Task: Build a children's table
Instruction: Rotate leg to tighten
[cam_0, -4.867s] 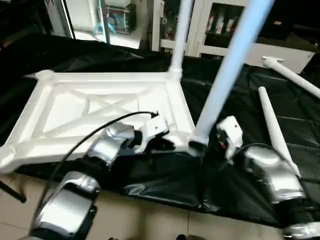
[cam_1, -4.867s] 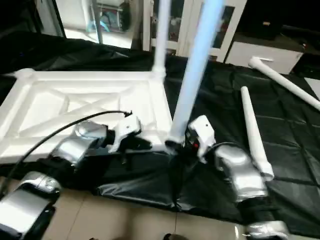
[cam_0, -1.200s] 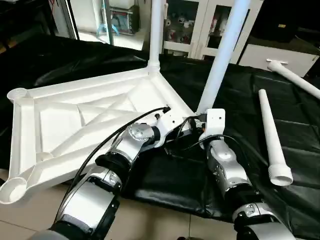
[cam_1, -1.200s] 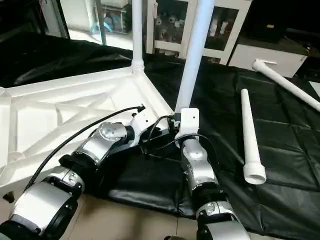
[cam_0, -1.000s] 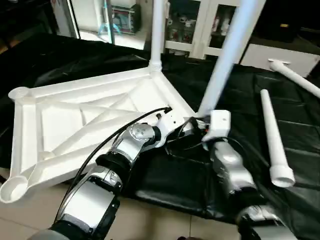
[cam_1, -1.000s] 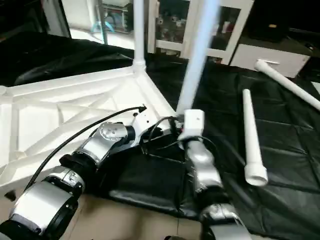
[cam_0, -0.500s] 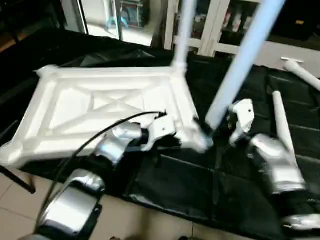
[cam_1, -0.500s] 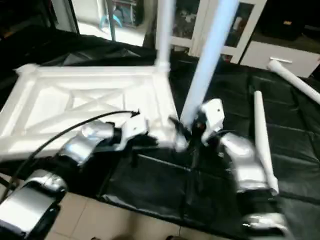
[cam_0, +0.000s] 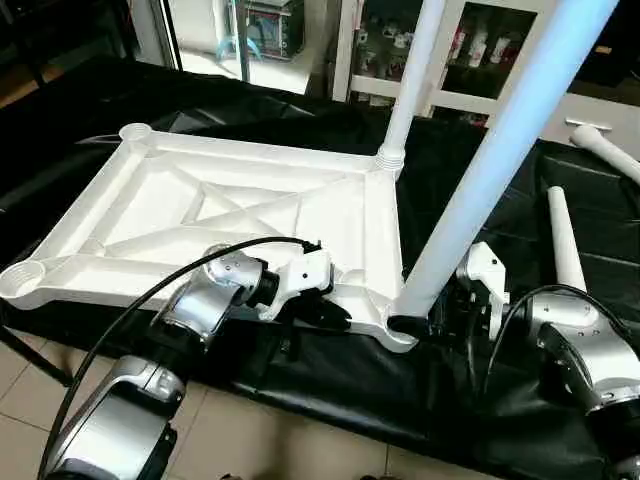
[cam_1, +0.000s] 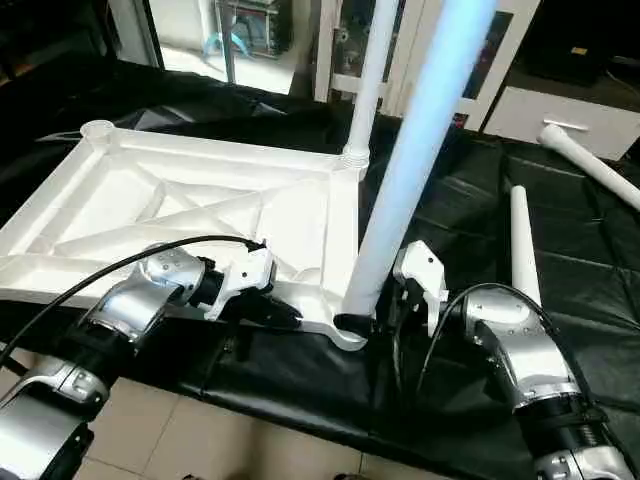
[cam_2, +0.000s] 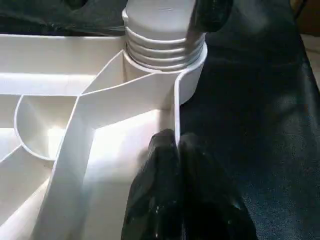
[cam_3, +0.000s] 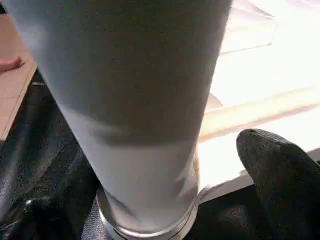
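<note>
The children's table lies in parts. Its white tabletop (cam_0: 150, 215) is upside down on a black sheet, ribs showing. One leg (cam_0: 410, 70) stands in the far right socket, another leg (cam_0: 480, 190) in the near right socket. My left gripper (cam_0: 338, 314) is at the near rim, just left of that socket. In the left wrist view its fingers (cam_2: 157, 185) are shut on the rim wall (cam_2: 175, 107). My right gripper (cam_0: 445, 310) is low at the right of the near leg's base, open. One finger (cam_3: 275, 175) stands apart from the leg (cam_3: 135, 100).
Two loose white legs lie on the black sheet (cam_0: 520, 400) to the right, one (cam_0: 565, 240) close by and one (cam_0: 605, 150) farther back. The far left socket (cam_0: 135, 131) and near left socket (cam_0: 22, 275) hold nothing. Tiled floor runs along the near edge; cabinets stand behind.
The head camera has swung only slightly, so the whole picture has shifted a little. My right gripper's fingers now stand wider apart at the near leg's base. The left gripper keeps its hold on the rim.
</note>
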